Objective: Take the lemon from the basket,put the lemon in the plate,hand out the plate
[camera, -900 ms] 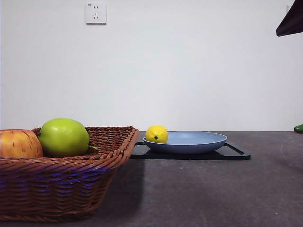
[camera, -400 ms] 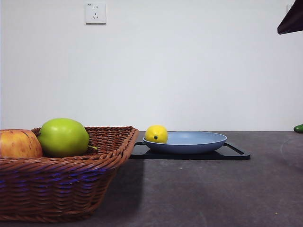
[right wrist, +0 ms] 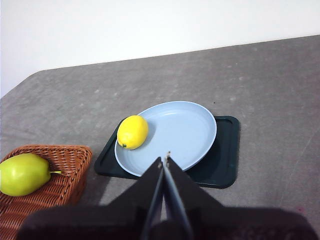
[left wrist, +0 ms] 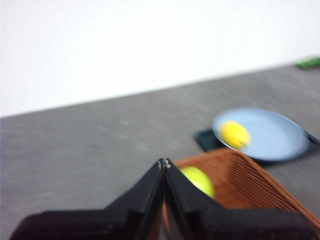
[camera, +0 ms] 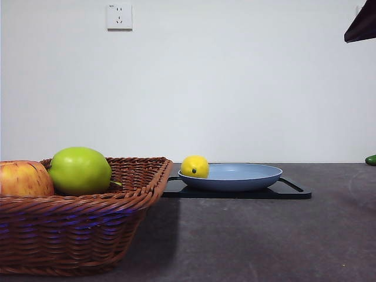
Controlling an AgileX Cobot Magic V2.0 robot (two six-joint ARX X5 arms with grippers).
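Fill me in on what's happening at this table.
Nothing is being held right now. The lemon already lies in the plate, which sits on a black tray. A green apple and a red-yellow apple remain in the basket. The right gripper hangs shut above the plate's near rim; the left gripper, also shut, is above the basket. The plate has not been handed out.
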